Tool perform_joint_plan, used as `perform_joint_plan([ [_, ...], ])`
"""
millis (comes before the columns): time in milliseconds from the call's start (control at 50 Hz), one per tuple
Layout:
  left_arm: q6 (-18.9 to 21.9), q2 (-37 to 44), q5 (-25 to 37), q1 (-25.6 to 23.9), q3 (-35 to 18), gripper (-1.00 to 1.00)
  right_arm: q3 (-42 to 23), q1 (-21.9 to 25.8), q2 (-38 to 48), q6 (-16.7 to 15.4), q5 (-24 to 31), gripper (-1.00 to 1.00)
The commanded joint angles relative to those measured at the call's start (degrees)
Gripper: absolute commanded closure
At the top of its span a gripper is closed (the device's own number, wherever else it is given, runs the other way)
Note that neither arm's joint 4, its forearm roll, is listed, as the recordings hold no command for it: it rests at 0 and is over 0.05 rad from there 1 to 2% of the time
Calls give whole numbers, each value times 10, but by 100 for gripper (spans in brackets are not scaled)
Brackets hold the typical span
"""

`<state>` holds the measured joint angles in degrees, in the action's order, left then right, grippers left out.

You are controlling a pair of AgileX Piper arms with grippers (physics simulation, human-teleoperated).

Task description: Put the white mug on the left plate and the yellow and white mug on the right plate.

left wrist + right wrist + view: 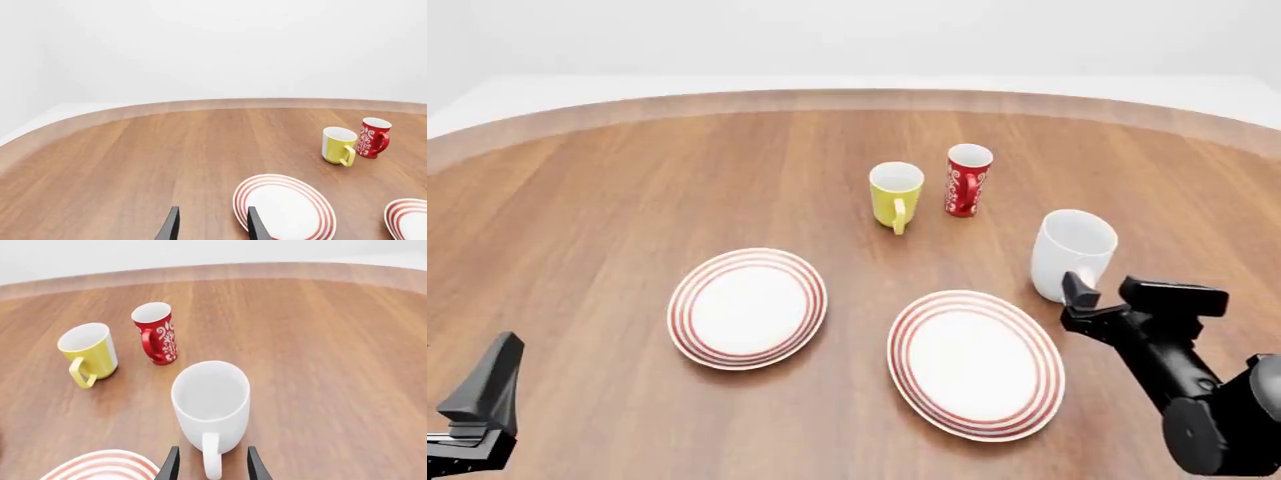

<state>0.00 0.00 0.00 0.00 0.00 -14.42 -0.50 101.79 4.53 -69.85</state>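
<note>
right gripper lined up on the white mug's handle

the right gripper (208, 465) has its fingers parted either side of the white mug (212, 402)'s loop handle, nothing pinched yet. the mug stands upright on the table, right side, just beyond the far-right edge of the right plate (924, 320), handle towards the arm. it looks like glazed ceramic, so i'd guess stiff, fairly hefty, slick and chippable. the handle is the obvious grab, though a heavy cup may swing from it. the left gripper (212, 226) hangs open at the near left, empty, beside the left plate (687, 300). farther off, the yellow and white mug (894, 194) sits next to a red patterned cup (966, 180), close together. both plates are bare, and nothing stands between the mug and the left plate but the right plate.
</note>
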Motion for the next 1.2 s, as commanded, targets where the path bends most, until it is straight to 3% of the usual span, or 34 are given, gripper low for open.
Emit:
perform_joint_plan([
  [20,0,0,0,0,0,-100,-16,2,28,4,0,-100],
  [1020,0,0,0,0,0,-100,-56,8,115,-20,0,-100],
  [1040,0,0,0,0,0,-100,-56,7,115,-20,0,100],
  [1200,0,0,0,0,0,-100,-54,6,112,-22,0,100],
])
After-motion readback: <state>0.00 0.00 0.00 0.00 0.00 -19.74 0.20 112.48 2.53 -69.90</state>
